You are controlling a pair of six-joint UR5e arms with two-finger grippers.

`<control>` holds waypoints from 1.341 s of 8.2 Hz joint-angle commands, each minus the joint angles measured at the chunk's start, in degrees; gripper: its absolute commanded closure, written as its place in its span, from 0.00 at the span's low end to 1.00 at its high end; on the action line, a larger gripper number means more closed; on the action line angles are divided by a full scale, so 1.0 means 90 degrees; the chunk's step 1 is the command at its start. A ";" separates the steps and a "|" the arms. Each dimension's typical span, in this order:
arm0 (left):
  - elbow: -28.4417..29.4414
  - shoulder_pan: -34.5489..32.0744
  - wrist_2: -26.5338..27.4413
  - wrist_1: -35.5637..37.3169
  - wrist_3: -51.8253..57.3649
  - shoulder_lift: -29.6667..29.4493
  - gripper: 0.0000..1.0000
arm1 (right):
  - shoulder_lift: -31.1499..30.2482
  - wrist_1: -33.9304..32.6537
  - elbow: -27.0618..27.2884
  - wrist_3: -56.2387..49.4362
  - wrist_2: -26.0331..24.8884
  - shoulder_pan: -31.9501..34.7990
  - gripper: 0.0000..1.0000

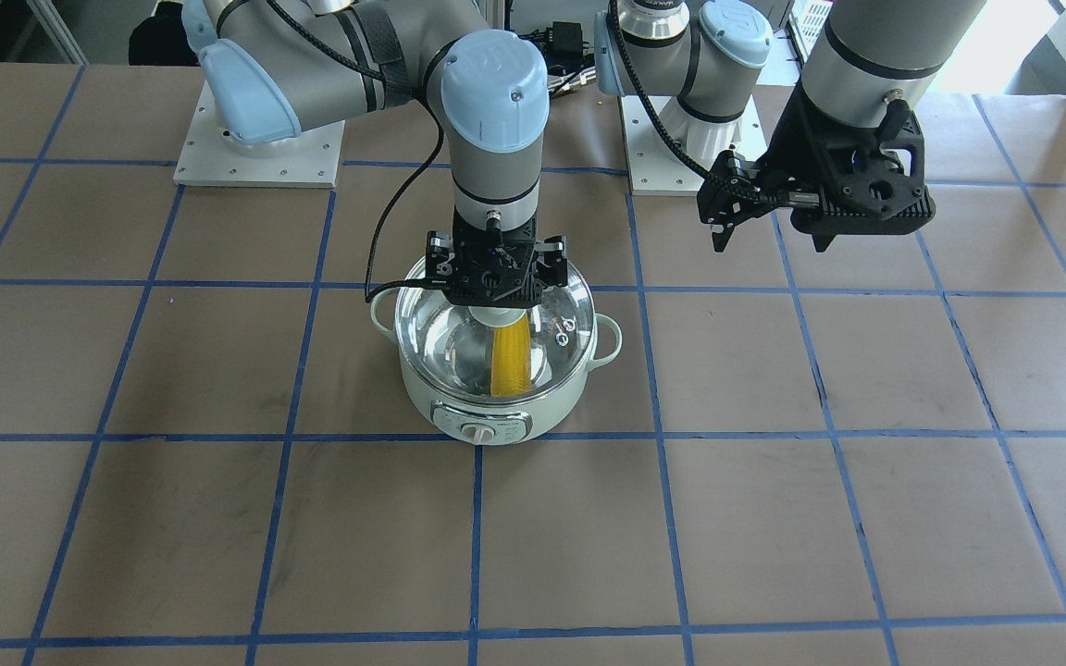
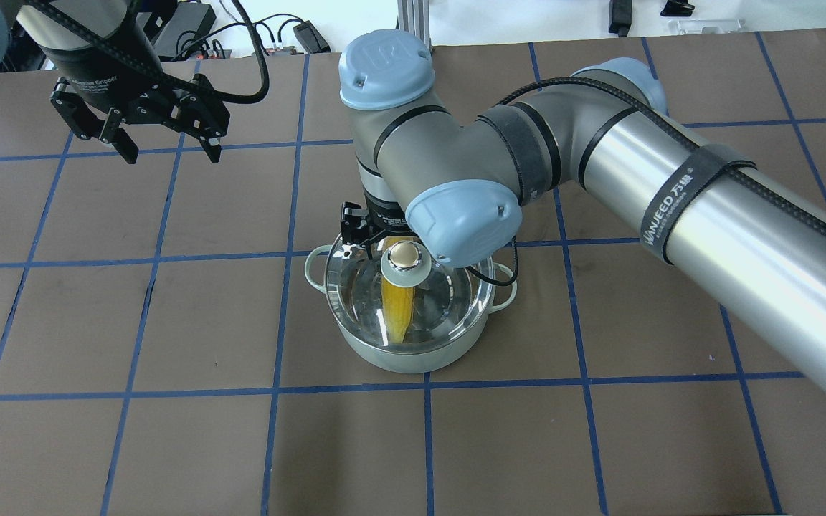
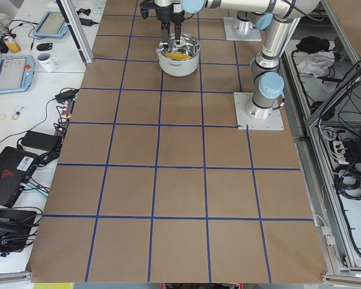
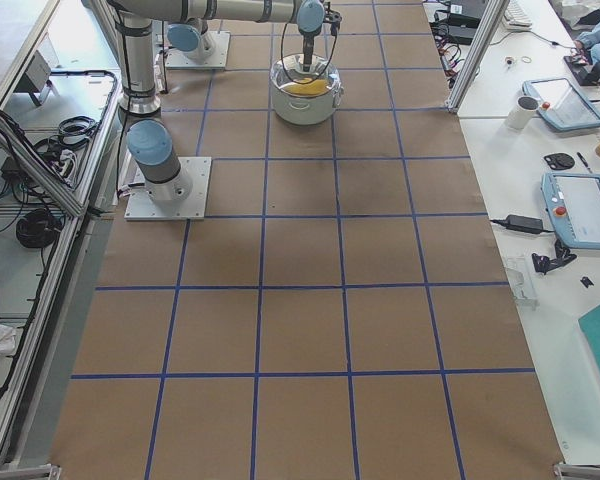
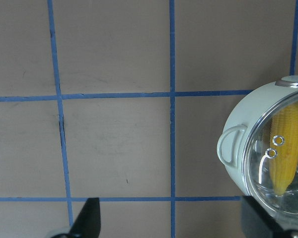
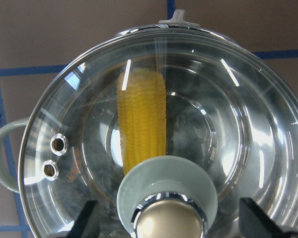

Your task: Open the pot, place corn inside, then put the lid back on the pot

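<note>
The pale mint-green pot (image 1: pixel 487 407) stands mid-table on brown paper. The yellow corn (image 1: pixel 510 361) lies inside it, seen through the clear glass lid (image 1: pixel 436 324), which rests on the pot's rim. My right gripper (image 1: pixel 496 310) hangs straight over the lid's knob (image 2: pixel 406 261). In the right wrist view its fingers (image 6: pixel 87 220) stand wide apart on either side of the knob (image 6: pixel 166 198), clear of it, so it is open. My left gripper (image 2: pixel 165 150) is open and empty, raised above the table well to the pot's side. The left wrist view catches the pot (image 5: pixel 238 129) and the corn (image 5: pixel 287 148).
The black cable near the pot runs down my right arm to its gripper. The arms' two base plates (image 1: pixel 260 157) sit at the table's robot side. Blue tape lines (image 1: pixel 476 536) grid the brown paper around the pot.
</note>
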 commanded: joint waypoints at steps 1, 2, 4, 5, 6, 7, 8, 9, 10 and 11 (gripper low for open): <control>-0.0010 -0.0009 -0.0037 0.0000 0.0009 0.0031 0.00 | 0.0003 -0.0013 0.0000 0.0002 -0.0048 0.0000 0.00; -0.0010 -0.0009 -0.0037 0.0000 0.0018 0.0031 0.00 | -0.0055 0.0006 -0.0029 -0.0017 -0.0213 -0.0048 0.00; -0.0020 -0.0009 -0.0037 -0.0010 0.0028 0.0012 0.00 | -0.0667 0.0239 -0.0078 -0.0037 -0.0361 -0.0311 0.00; -0.0049 -0.0009 -0.0037 -0.0010 0.0028 0.0012 0.00 | -0.0999 0.0521 -0.0088 -0.0095 -0.0323 -0.0632 0.00; -0.0088 -0.0009 -0.0037 -0.0010 0.0028 0.0012 0.00 | -0.1419 0.1133 -0.0088 -0.0579 -0.0361 -0.1021 0.00; -0.0117 -0.0019 -0.0037 -0.0010 0.0028 0.0012 0.00 | -0.1780 0.1478 -0.0088 -0.1202 -0.0361 -0.1460 0.00; -0.0117 -0.0009 -0.0028 -0.0010 0.0028 -0.0046 0.00 | -0.2151 0.1887 -0.0097 -0.1363 -0.0294 -0.1900 0.00; -0.0117 -0.0009 -0.0037 -0.0010 0.0028 -0.0037 0.00 | -0.2349 0.2075 -0.0098 -0.1974 -0.0303 -0.2243 0.00; -0.0117 -0.0009 -0.0037 -0.0010 0.0028 -0.0037 0.00 | -0.2360 0.2096 -0.0098 -0.2135 -0.0100 -0.2430 0.00; -0.0117 -0.0009 -0.0028 -0.0010 0.0038 -0.0018 0.00 | -0.2370 0.2096 -0.0098 -0.2175 -0.0001 -0.2470 0.00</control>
